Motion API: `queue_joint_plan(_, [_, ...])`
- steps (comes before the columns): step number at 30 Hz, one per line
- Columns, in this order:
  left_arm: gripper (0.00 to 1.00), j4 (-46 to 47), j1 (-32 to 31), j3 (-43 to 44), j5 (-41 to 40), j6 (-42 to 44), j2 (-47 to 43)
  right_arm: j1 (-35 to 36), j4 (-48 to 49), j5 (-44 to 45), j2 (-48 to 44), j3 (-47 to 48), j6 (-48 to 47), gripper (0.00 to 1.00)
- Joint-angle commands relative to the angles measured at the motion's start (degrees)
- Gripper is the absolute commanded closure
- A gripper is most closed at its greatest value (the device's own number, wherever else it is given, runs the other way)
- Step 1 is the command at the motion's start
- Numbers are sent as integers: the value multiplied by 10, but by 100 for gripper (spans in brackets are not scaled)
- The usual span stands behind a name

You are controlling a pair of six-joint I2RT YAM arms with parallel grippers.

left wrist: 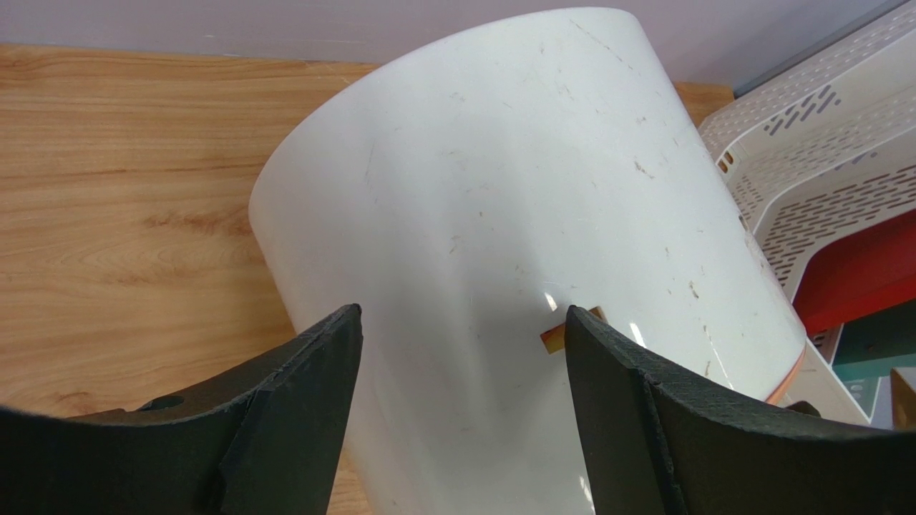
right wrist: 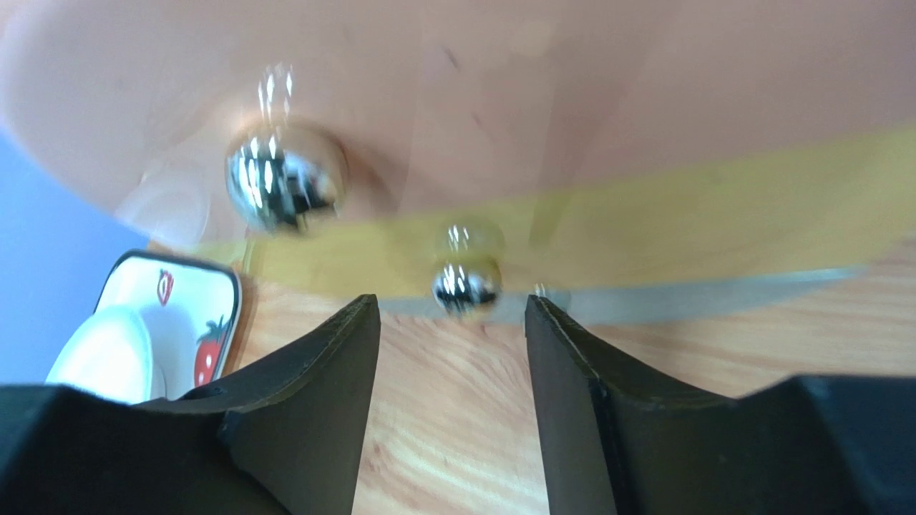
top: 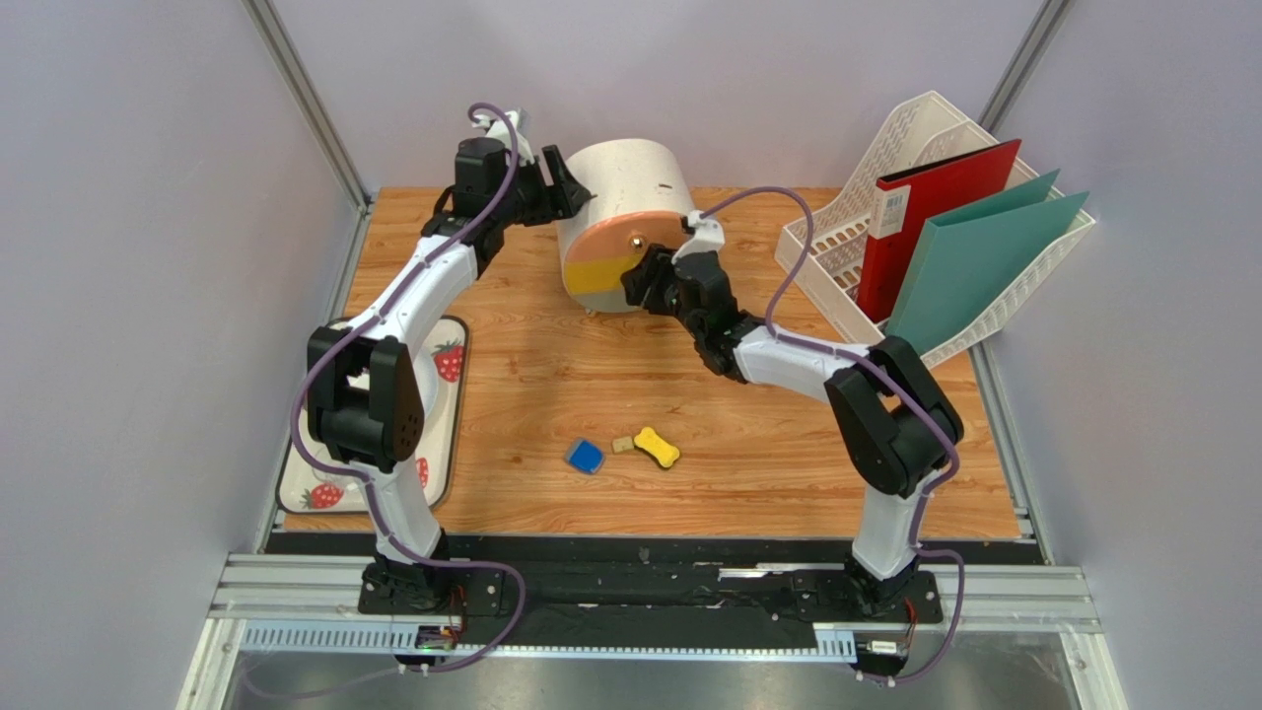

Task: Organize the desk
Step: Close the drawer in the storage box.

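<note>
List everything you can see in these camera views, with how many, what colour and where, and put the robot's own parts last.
desk: 1, orange-brown wood grain, under everything
round container: 1, white with peach and yellow front, rear centre
knobs: 2, silver, on the container's front
file rack: 1, white mesh, rear right
red folder: 1, red, in the rack
teal folder: 1, teal, in the rack, beside the red one
tray: 1, white with red strawberries, left edge
small pieces: 3, blue, tan, yellow, front centre
left gripper: 1, black, open, at the container's white wall
right gripper: 1, black, open, facing the lower knob
</note>
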Motion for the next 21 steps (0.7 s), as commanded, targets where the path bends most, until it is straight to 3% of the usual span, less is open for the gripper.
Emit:
queue_joint_plan(1, [22,-88,-14,-16,21,22,-10,-10,79,-35,-77,-52,-19,44])
queue_joint_plan(5, [22,-87,-14,-14,13,22,-12,-9,39,-47,-76,-71,-22,44])
queue_joint_plan(11, [22,-86,-14,-10,18,20,-8,-9,-14,-76,-12,-14,-6,47])
queue_joint_plan(21, [22,-89,-14,-6,21,21,-5,-22,-3,-56,51,11,-9,50])
